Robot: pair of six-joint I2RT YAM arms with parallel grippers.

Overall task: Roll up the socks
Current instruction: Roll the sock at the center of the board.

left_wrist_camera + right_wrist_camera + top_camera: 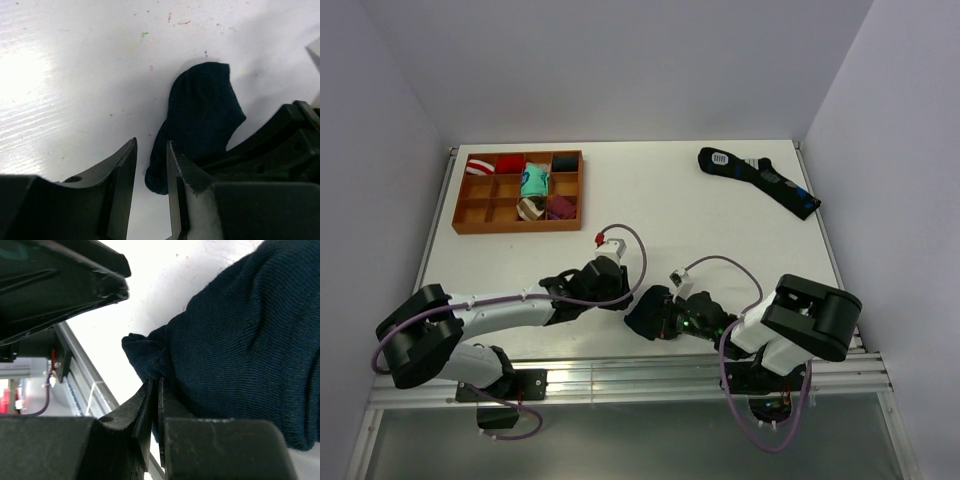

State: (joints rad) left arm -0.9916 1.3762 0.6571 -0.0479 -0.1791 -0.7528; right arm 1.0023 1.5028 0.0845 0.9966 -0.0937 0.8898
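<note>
The dark navy socks (645, 315) lie bunched on the white table near its front edge, between my two grippers. In the left wrist view the socks (200, 125) spread ahead and right of my left gripper (151, 150), which is open and empty, its right finger beside the socks' near end. My left gripper shows in the top view (620, 290). My right gripper (154, 385) is shut on an edge of the socks (240, 350); the fabric bulges to its right. It shows in the top view (665, 318).
A brown compartment tray (468, 215) with colourful sock bundles sits at the back left. A long black sock with blue patches and a white label (760, 180) lies at the back right. The table's metal front rail (80, 375) runs close in front of the socks.
</note>
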